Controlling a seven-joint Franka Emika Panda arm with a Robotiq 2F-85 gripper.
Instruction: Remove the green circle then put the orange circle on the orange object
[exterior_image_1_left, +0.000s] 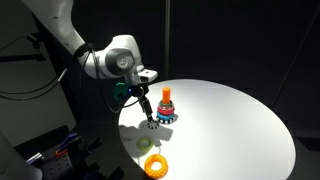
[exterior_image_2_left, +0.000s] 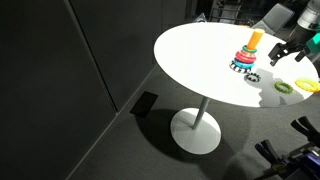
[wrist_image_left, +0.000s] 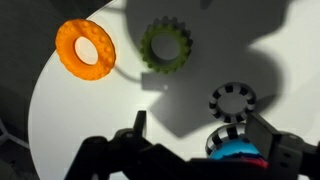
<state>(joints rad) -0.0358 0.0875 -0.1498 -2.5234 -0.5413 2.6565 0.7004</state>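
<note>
- Your pincer (wrist_image_left: 197, 125) stands open and grips nothing. Its 2 fingers come in from the bottom of the wrist view.
- Nearest to it is the stacking tower (exterior_image_1_left: 167, 110). In an exterior view the pincer (exterior_image_1_left: 143, 104) hangs just beside the tower, on the arm's side. In the wrist view a blue and pink part of the tower shows at the bottom edge, toward the picture's right.
- The orange object (exterior_image_1_left: 167, 97) is the orange-red piece high on that tower, so your goal sits right beside the pincer.
- Next out lies a black toothed ring (wrist_image_left: 233, 100), flat on the tabletop (exterior_image_1_left: 230, 120) and close to the tower. It is no part of your task.
- Further out, the green circle (wrist_image_left: 165, 47) lies flat on the tabletop, well apart from the tower. I judge step 1 done.
- Farthest is the orange circle (wrist_image_left: 85, 50), flat with its hole facing up. It is just beside the green circle without touching it, and close to the tabletop's edge.
- From the pincer, the orange circle lies ahead and toward the picture's left in the wrist view, with the green circle just off that path.
- A ring has no long axis, so finger angle probably matters little. There is only 1 arm, and the coming move is likely a reach away from the tower toward that edge.
</note>
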